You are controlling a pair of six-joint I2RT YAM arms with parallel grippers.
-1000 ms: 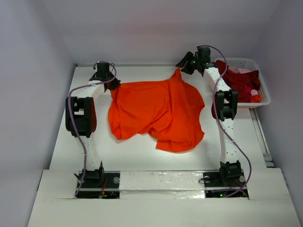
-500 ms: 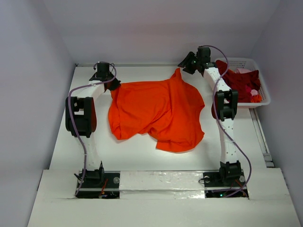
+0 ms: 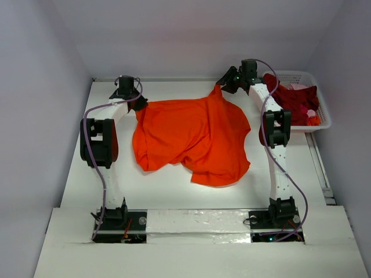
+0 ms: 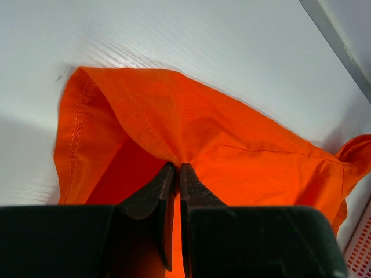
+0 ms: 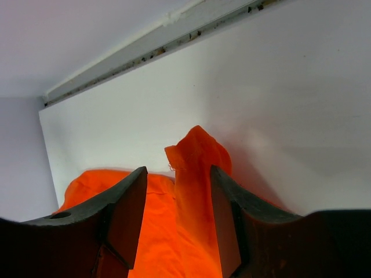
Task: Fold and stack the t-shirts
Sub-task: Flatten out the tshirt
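The orange t-shirt [image 3: 194, 139] lies rumpled across the middle of the top view. It looks like thin, matte knit, with a stitched hem showing in the left wrist view. At its upper left corner the left gripper [image 4: 177, 167] is clamped tight on a fold of it. At the upper right a limp peak of cloth stands between the parted jaws of the right gripper [image 5: 177, 174], not pinched yet. I'd close low on that peak, then draw both arms apart evenly to flatten the shirt on the smooth white table [image 3: 168, 191]. The dark red and pink shirts [image 3: 295, 99] are heaped in the white lattice basket [image 3: 322, 110] at far right.
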